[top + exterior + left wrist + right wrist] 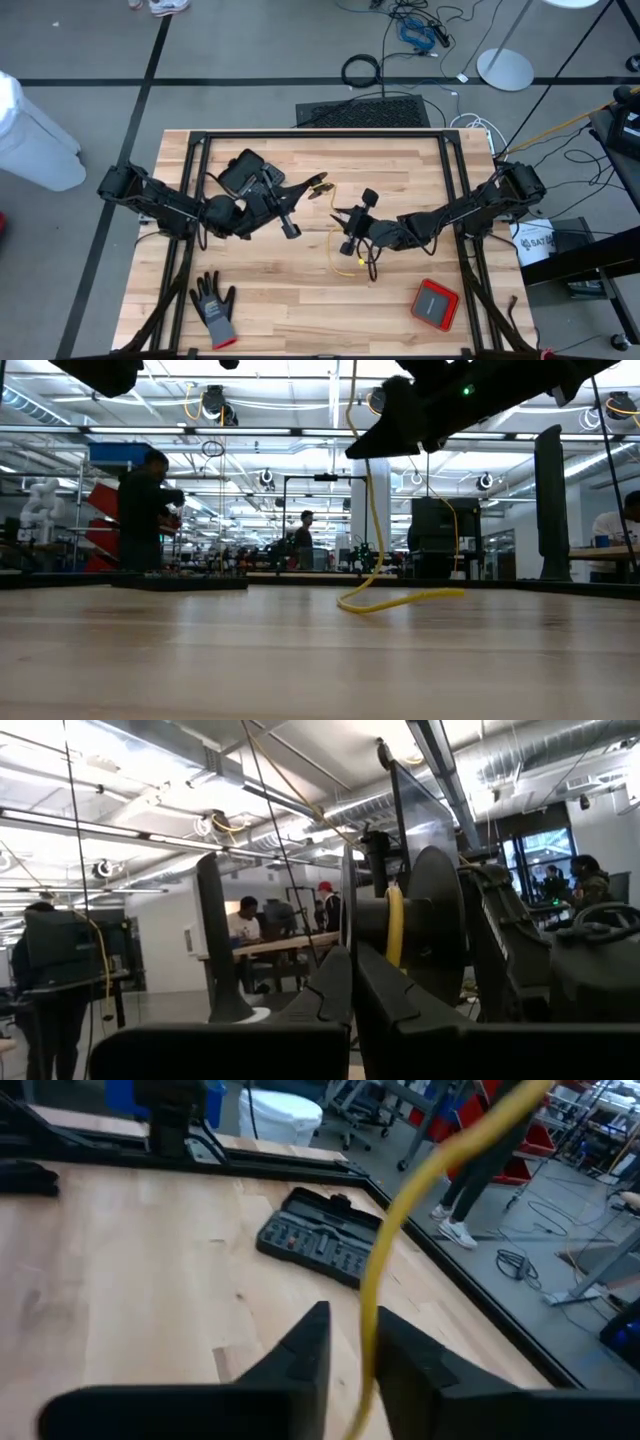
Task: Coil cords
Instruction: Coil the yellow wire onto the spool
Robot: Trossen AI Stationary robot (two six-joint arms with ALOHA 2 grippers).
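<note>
The right gripper [350,1345] has its two dark fingers [300,1350] set close on either side of a yellow cord [400,1210], which runs up between them and curves away out of frame. Beyond them a dark tool case [320,1240] lies flat on the wooden table [130,1270]. Past the table's black frame rail [470,1290], a person's legs and white shoes [455,1230] stand on the grey floor near loose cables [515,1263].

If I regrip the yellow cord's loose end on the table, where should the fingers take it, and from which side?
Probably the slack stretch of the yellow cord lying flat on the table, just past where it hangs from the right gripper. Come straight down from above, fingers straddling the thin strand crosswise. The left gripper holds the spool end.
</note>
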